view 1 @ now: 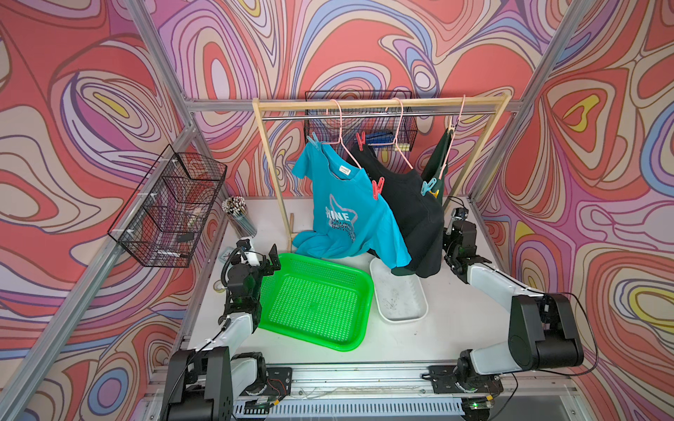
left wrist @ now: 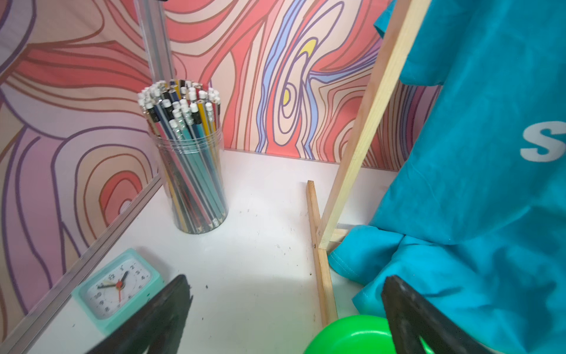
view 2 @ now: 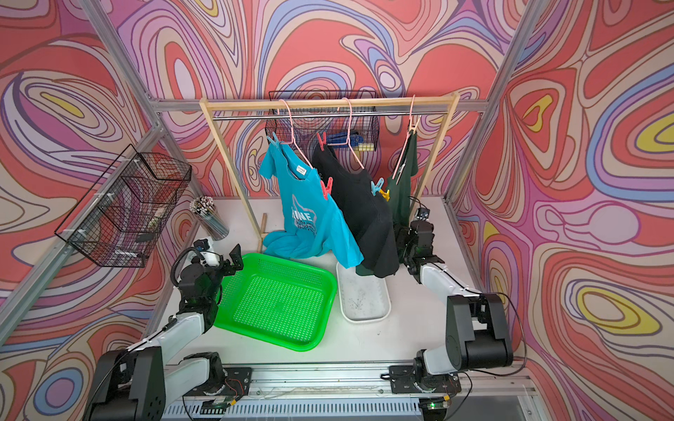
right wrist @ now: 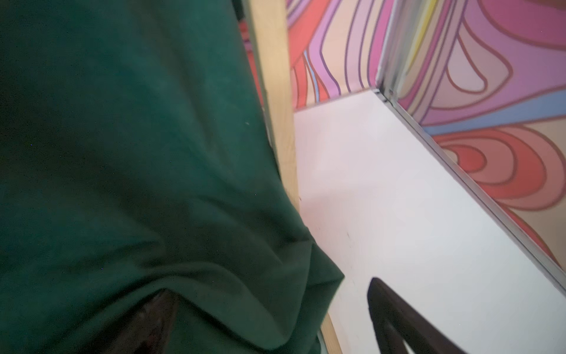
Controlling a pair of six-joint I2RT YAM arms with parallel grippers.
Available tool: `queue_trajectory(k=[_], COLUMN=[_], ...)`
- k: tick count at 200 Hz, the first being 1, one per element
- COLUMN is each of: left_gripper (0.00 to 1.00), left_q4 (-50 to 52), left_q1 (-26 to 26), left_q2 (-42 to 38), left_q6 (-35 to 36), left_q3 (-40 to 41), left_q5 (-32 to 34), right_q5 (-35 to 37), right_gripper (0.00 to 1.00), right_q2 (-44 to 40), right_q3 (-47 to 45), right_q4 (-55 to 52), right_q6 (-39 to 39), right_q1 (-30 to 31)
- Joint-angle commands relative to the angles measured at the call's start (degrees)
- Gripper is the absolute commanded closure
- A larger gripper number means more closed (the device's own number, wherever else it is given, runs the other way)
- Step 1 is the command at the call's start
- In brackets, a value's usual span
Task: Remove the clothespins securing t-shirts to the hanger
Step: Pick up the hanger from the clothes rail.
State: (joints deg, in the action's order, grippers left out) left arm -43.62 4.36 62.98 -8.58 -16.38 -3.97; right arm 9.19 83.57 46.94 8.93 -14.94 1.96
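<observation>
Three t-shirts hang on pink hangers from a wooden rack (view 1: 379, 104): a turquoise one (view 1: 350, 218), a black one (view 1: 412, 211) and a dark green one (view 1: 436, 160). Clothespins grip their shoulders: light blue (view 1: 313, 138) and red (view 1: 378, 187) on the turquoise shirt, red (view 1: 360, 140) and light blue (view 1: 427, 186) on the black one, yellow (view 1: 434, 192) on the green one. My left gripper (left wrist: 286, 280) is open, low beside the turquoise shirt's hem (left wrist: 428, 275), holding nothing. My right gripper (right wrist: 269, 294) is open by the rack's right post; the green shirt's hem (right wrist: 214, 260) drapes over one finger.
A green perforated basket (view 1: 368, 302) and a white tray (view 1: 419, 313) lie on the table below the shirts. A jar of pencils (left wrist: 190, 171) and a small mint clock (left wrist: 119, 288) stand near my left gripper. Wire baskets hang on the left frame (view 1: 171, 207) and back wall (view 1: 364, 120).
</observation>
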Motion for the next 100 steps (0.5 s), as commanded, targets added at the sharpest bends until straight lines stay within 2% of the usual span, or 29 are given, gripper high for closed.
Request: queue_trajectory(k=[1,34,52,100], left_gripper=[0.0,0.0,0.0,0.0], left_q4=[12.5,29.6,38.9,53.8], left_q1=[-1.4,-3.0,-2.9,-3.0], left_q2=[-3.3,-7.4,-8.6,-8.4], left_q6=[-3.9,-9.5,-12.1,-14.7], left_q3=[-3.9,-12.0,-18.1,-28.3], left_q5=[4.5,7.1,6.1,-4.3], right_q5=[5.0,4.6,4.9,4.7], right_gripper=[0.02,0.02,0.02,0.02], right_q2=[-2.5,-6.5,-9.3,-15.2], right_q3=[3.3,7.3,8.3,12.5], right_q4=[-13.6,-22.8,-26.0,-32.6], right_q6=[-3.7,-3.7,-4.7,-4.6], right_q1=[0.2,0.2,0.2,0.2])
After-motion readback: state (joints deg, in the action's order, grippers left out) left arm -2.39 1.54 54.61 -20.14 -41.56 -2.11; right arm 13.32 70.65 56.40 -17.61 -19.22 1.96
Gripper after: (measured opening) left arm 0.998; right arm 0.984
